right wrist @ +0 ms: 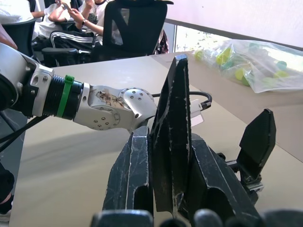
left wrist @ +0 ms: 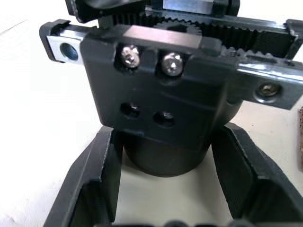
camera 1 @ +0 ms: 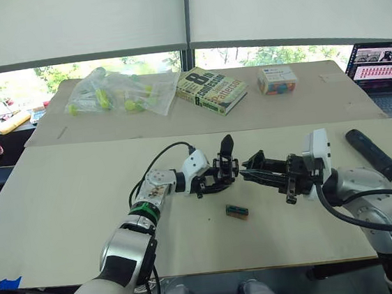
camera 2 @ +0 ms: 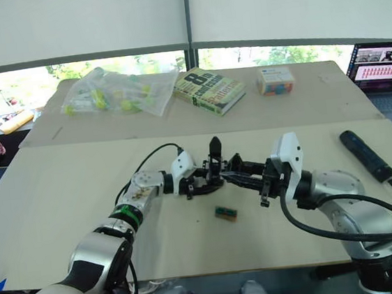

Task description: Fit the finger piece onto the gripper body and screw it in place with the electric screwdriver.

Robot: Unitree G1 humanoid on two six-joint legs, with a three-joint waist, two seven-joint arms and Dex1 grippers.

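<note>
Black gripper body (camera 1: 221, 169), mid-table, clasped around its round base by the left gripper (left wrist: 161, 189). Finger piece (right wrist: 173, 127) pinched tight in the right gripper (right wrist: 165, 165), just beside the body. Electric screwdriver (camera 2: 365, 155) lying at far right, well apart.

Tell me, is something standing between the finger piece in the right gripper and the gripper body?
Nothing visible does. The right gripper holds the finger piece, the left gripper holds the gripper body, with only bare table between.

left claw (camera 1: 217, 180): reaching inward, closed on something | right claw (camera 1: 254, 165): facing it, clamped
</note>
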